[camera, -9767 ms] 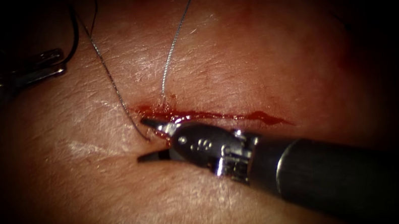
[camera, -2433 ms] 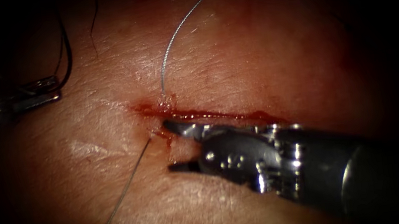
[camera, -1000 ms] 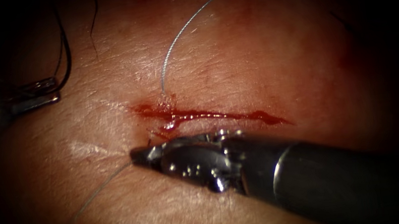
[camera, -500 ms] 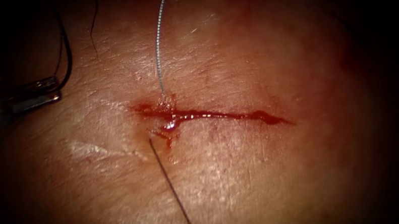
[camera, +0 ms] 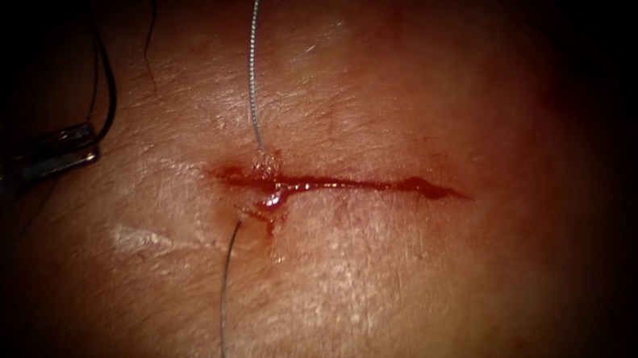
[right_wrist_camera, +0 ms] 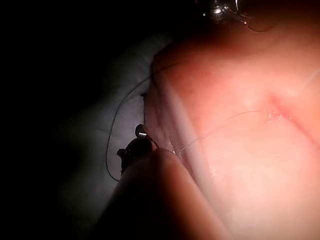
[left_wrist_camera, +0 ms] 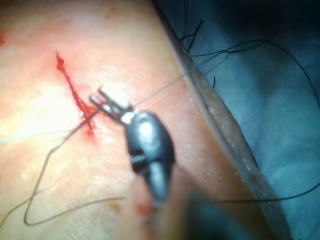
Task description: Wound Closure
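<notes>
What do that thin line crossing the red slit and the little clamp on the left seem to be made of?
The thread looks like fine pale filament; it glints along its length. The left gripper looks like polished metal, judging by its bright highlights. The tissue looks soft and moist.

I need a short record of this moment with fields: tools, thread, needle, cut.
Left tool: left of the cut, resting away from it; what it holds is unclear
Right tool: beside the tissue edge; what it holds is unclear
Thread: passes through the tissue at the cut's left end
Needle: cannot tell it from dark thread near left tool
Cut: open, red fluid inside
</notes>
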You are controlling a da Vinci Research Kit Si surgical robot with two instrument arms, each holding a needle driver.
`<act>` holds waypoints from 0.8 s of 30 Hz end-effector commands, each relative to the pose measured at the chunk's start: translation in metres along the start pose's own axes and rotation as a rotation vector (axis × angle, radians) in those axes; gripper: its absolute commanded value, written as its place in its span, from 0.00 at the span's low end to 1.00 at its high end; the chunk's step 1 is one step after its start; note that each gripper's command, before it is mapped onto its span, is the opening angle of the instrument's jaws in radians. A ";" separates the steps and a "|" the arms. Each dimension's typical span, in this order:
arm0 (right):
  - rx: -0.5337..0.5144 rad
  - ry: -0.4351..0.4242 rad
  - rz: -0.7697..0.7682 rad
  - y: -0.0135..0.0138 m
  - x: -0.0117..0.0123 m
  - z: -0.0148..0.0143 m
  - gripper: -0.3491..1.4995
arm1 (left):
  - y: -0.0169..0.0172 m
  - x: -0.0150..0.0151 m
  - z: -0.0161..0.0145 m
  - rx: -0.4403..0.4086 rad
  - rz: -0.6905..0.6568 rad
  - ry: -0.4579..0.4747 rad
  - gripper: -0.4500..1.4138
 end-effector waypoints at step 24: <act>-0.153 -0.114 -0.115 0.0179 -0.0178 0.0090 0.94 | 0.0009 -0.0010 0.0004 -0.011 0.000 -0.007 0.00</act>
